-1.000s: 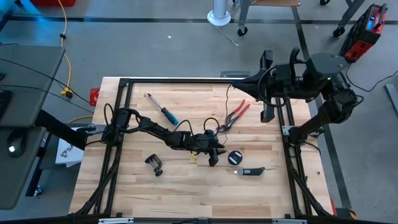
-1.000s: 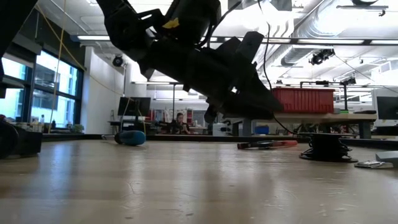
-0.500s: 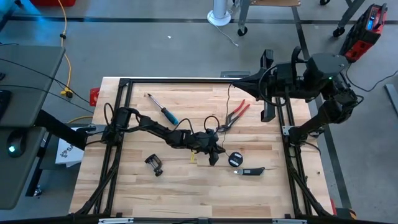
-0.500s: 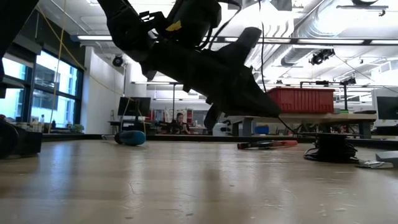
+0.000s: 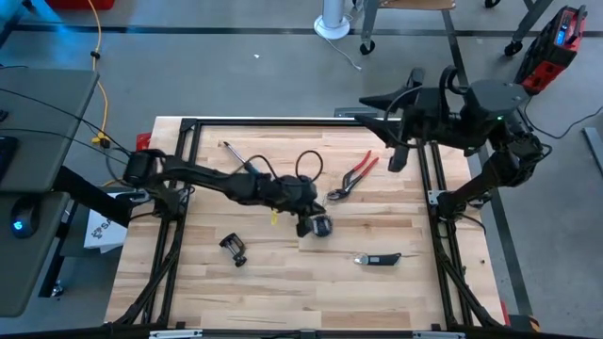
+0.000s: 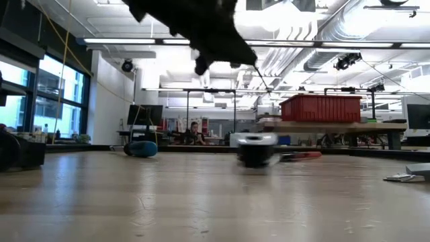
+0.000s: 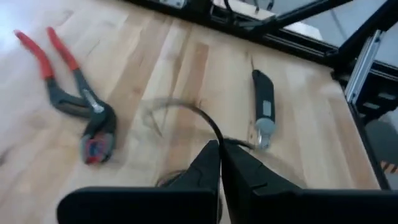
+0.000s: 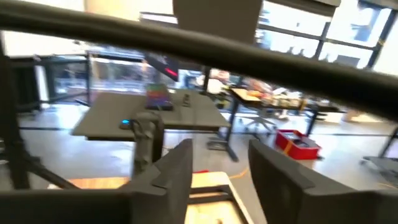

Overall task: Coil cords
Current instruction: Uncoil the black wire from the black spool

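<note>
The thin dark cord [image 7: 198, 114] comes out of the tips of my left gripper [image 7: 221, 152], which is shut on it. In the high view this gripper [image 5: 307, 222] is over the table's middle. The small round black reel [image 5: 321, 226] is right beside it, and a loop of my arm's own cable lies behind. In the low view the reel [image 6: 255, 149] is blurred, at or just above the tabletop. My right gripper [image 8: 217, 171] is open, high over the table's far right corner [image 5: 391, 132], and holds nothing. My left gripper pinches the cord [image 7: 214, 134] between its two shut fingertips. The fingers slant downward, coming from the table's left. From the tips the cord arcs away, raised off the wood. Which stretch of the cord the fingers hold, I cannot tell.
Red pliers [image 5: 354, 176] lie right of the loop. A utility knife [image 5: 378, 258] lies toward the near edge, and a small black clamp [image 5: 234, 250] at the near left. A screwdriver [image 5: 237, 154] lies at the far left, partly under the arm. A black frame [image 5: 283, 122] borders the table.
My left gripper has risen and drawn back toward the table's left and far side with the cord. The reel has been pulled along toward the left, and my arm's cable loop has shifted with the arm. My right gripper has turned at the wrist and opened.
</note>
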